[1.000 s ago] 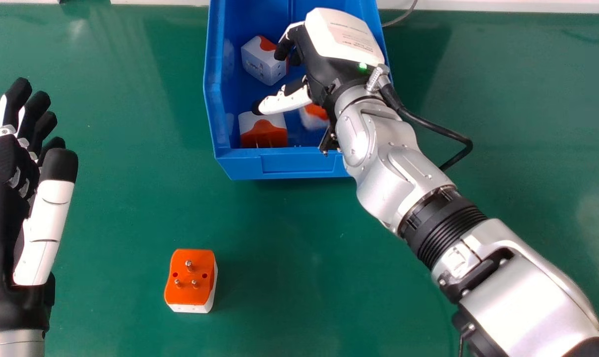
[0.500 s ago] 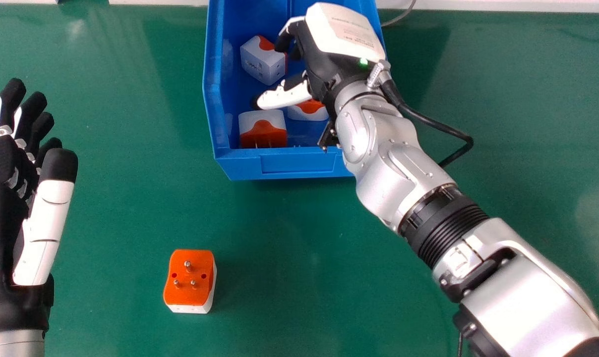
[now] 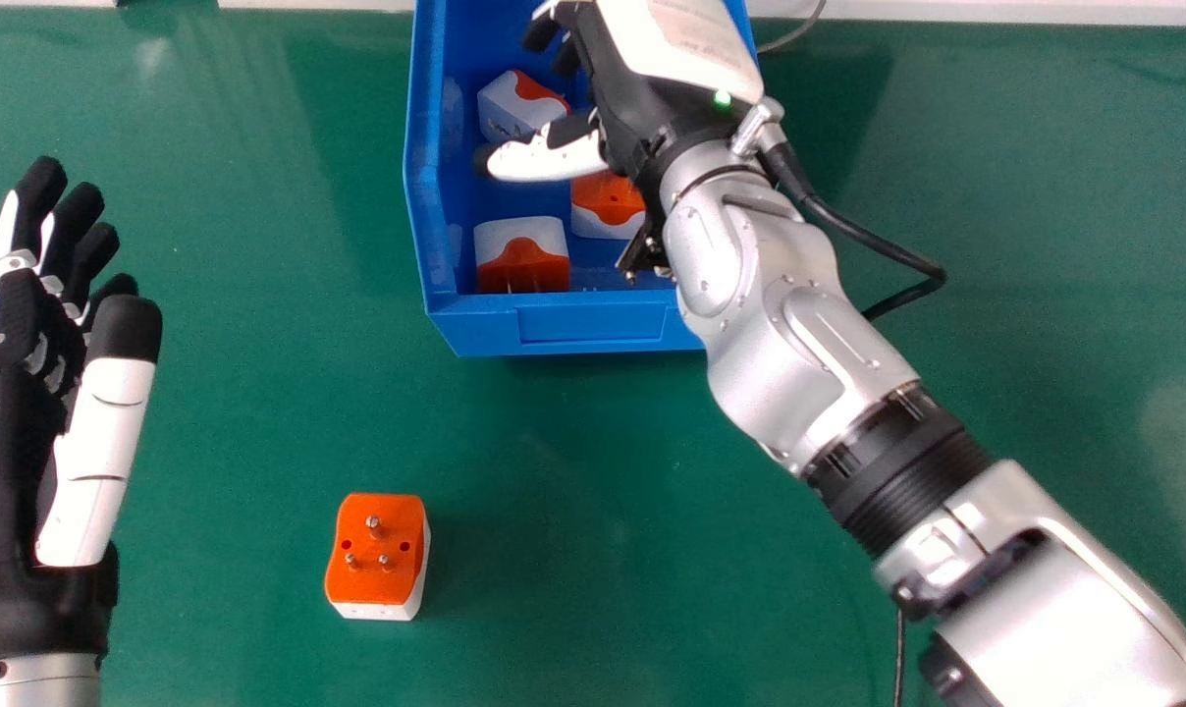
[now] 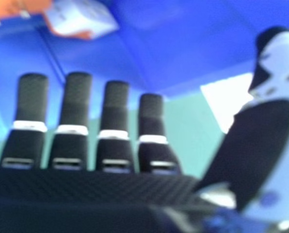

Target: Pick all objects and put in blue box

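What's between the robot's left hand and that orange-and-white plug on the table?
Just bare green tabletop: the head view shows nothing lying between the left hand and the plug.

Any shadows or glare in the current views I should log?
Head view: dark shadows on the table either side of the box, fainter shade right of the loose plug, pale sheen near the table's right edge. Right hand view: a stark white patch beside the thumb; I can't tell whether it's glare.

The glossy bench is bearing a smooth plastic box by its far edge; the plug outside is showing metal pins.
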Robot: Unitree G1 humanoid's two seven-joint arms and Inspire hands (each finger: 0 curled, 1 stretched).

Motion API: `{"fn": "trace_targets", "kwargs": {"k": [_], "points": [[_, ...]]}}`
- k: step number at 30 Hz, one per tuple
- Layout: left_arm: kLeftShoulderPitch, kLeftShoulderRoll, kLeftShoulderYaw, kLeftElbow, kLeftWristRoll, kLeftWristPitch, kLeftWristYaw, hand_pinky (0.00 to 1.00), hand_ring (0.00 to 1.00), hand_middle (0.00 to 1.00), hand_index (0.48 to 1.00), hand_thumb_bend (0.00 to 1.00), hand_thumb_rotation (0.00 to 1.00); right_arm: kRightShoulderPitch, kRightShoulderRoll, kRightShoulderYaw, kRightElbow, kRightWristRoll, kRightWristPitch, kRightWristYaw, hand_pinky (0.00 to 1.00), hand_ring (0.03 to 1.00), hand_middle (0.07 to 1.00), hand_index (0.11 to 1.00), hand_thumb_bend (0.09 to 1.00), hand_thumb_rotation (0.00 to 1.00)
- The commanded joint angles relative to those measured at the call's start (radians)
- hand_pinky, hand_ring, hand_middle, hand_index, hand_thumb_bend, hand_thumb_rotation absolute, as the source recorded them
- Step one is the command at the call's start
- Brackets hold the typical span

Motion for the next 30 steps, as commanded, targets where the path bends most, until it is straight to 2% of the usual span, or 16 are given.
{"fn": "trace_targets", "kwargs": {"k": [1,4,6,12,15,18,22,23,25,27,30], "points": [[0.003,-0.006,-0.005,-0.018,0.004,-0.03,0.005,0.9,0.93,0.94,0.946,0.77,0.79,0.014,-0.015,-0.003,-0.106,-0.017,0.023,0.034,0.51,0.626,0.701,0.744,0.471,0.36],[0.002,-0.009,-0.01,-0.015,0.023,-0.032,0.013,0.88,0.92,0.94,0.94,0.74,0.79,0.06,-0.043,0.003,-0.228,-0.034,0.058,0.088,0.52,0.645,0.717,0.766,0.461,0.35],[0.006,-0.012,-0.013,-0.021,0.023,-0.022,0.016,0.87,0.92,0.94,0.938,0.74,0.78,0.099,-0.063,0.008,-0.311,-0.046,0.075,0.12,0.52,0.648,0.72,0.767,0.46,0.34],[0.006,-0.009,-0.018,-0.012,0.029,-0.035,0.011,0.85,0.91,0.93,0.935,0.71,0.78,0.274,-0.125,0.02,-0.606,-0.093,0.08,0.182,0.5,0.624,0.693,0.737,0.452,0.36],[0.008,-0.014,-0.026,-0.025,0.028,-0.018,0.017,0.85,0.91,0.94,0.942,0.7,0.78,0.351,-0.135,0.026,-0.722,-0.121,0.097,0.215,0.49,0.616,0.683,0.724,0.448,0.38],[0.017,-0.019,-0.036,-0.043,0.024,0.0,0.022,0.85,0.91,0.94,0.945,0.67,0.78,0.46,-0.138,0.041,-0.845,-0.151,0.096,0.225,0.5,0.631,0.697,0.724,0.447,0.41],[0.021,-0.019,-0.035,-0.046,0.031,0.009,0.03,0.84,0.91,0.94,0.941,0.63,0.77,0.631,-0.148,0.062,-0.989,-0.174,0.05,0.206,0.52,0.66,0.729,0.735,0.44,0.46],[0.021,-0.018,-0.035,-0.043,0.031,0.005,0.029,0.84,0.91,0.93,0.939,0.63,0.77,0.664,-0.148,0.063,-1.013,-0.176,0.038,0.203,0.52,0.667,0.734,0.74,0.439,0.47],[0.019,-0.016,-0.035,-0.033,0.04,-0.007,0.031,0.84,0.9,0.93,0.935,0.63,0.76,0.728,-0.156,0.063,-1.054,-0.182,-0.001,0.189,0.53,0.677,0.742,0.745,0.438,0.47],[0.019,-0.016,-0.036,-0.023,0.038,-0.016,0.029,0.83,0.9,0.93,0.931,0.63,0.77,0.796,-0.174,0.062,-1.1,-0.186,-0.047,0.179,0.54,0.683,0.747,0.746,0.439,0.46],[0.028,-0.017,-0.035,-0.02,0.039,-0.018,0.027,0.83,0.9,0.92,0.928,0.62,0.77,0.886,-0.196,0.053,-1.152,-0.178,-0.12,0.16,0.54,0.69,0.748,0.748,0.438,0.48]]}}
